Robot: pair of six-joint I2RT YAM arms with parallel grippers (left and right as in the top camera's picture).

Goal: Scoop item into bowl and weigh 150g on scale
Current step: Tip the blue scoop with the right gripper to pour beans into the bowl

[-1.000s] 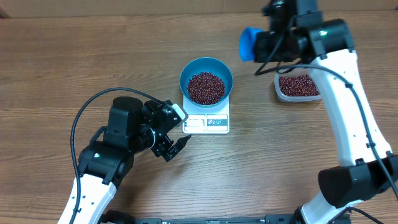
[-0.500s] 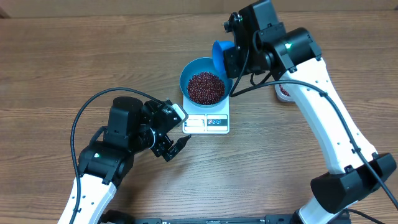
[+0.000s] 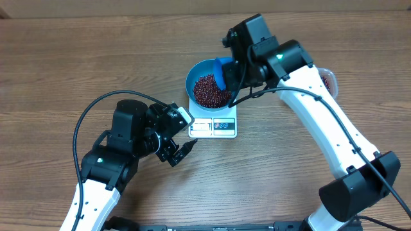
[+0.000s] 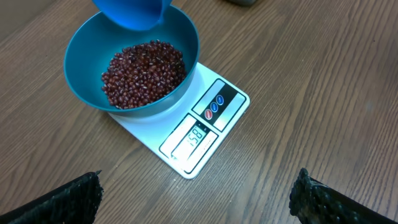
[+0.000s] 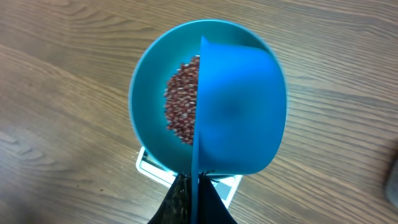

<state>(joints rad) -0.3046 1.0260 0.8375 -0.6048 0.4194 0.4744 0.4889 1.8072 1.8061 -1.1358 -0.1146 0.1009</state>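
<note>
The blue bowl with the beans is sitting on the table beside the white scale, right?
Not quite. The blue bowl with the beans is sitting on top of the white scale, not beside it. The left wrist view shows it.

White arms [image 3: 334,138]; black joints [image 3: 131,122], cables [image 3: 80,123]

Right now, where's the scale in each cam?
Overhead: scale at centre, display panel clear of the bowl.
Left wrist: scale at centre, display edge nearest the camera.
Right wrist: only white corners at bottom, under bowl and scoop.
Shared landmark: the blue bowl of beans sitting on it.
</note>
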